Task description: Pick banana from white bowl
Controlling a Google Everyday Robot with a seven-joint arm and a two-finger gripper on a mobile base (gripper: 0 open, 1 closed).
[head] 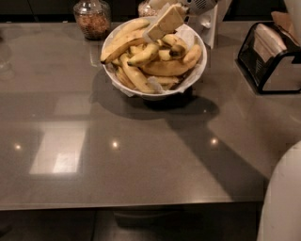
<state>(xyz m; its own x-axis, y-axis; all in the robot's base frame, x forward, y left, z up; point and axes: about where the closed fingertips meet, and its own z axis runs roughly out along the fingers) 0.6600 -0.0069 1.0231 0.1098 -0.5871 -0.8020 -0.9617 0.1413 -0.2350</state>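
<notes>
The white bowl (pixel 195 70) stands at the back middle of the grey table, lined with white paper and heaped with several bananas. The banana (pixel 123 48), long and slim with a dark brown edge, lies across the bowl's upper left, running from the left rim up toward the middle. My gripper (pixel 161 27), cream-coloured, reaches down from the top right over the bowl. Its tip is right at the upper end of that banana. Shorter stubby bananas (pixel 164 68) fill the rest of the bowl.
A glass jar of nuts (pixel 92 19) stands behind the bowl's left, with another jar (pixel 146 7) behind the bowl. A white card stand (pixel 210 29) is at the bowl's back right. A black napkin holder (pixel 269 59) sits at the right. My white body (pixel 282 202) fills the lower right corner.
</notes>
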